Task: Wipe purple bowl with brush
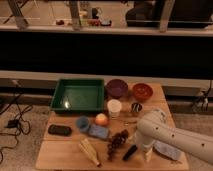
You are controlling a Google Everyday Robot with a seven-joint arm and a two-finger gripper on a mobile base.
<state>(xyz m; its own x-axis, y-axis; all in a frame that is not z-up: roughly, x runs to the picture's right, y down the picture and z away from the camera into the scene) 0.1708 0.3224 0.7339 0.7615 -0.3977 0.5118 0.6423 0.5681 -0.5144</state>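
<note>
- While the white arm (172,137) lay across the near right part of the wooden counter (57,156), its pincer (146,151) sat low by the near edge. It was wide open.
- Two bowls stood at the far side: one purple bowl (117,88) and, just to its right, one red-orange bowl (142,91).
- One green tray (77,95) sat just left of the purple bowl.
- One white cup (114,107) stood on the near side of the purple bowl, with one small dark cup (136,107) to its right.
- One brush (129,153), black and slanted, lay just left of the pincer. Whether the two touched could not be told.
- The purple bowl was well apart from the pincer, farther back and a little to the left.
- Also on the counter were one orange fruit (101,119), one dark bunch of grapes (117,140), one straw-coloured tapered object (90,151), one flat black rectangular object (59,130) and two blue items (98,131).
</note>
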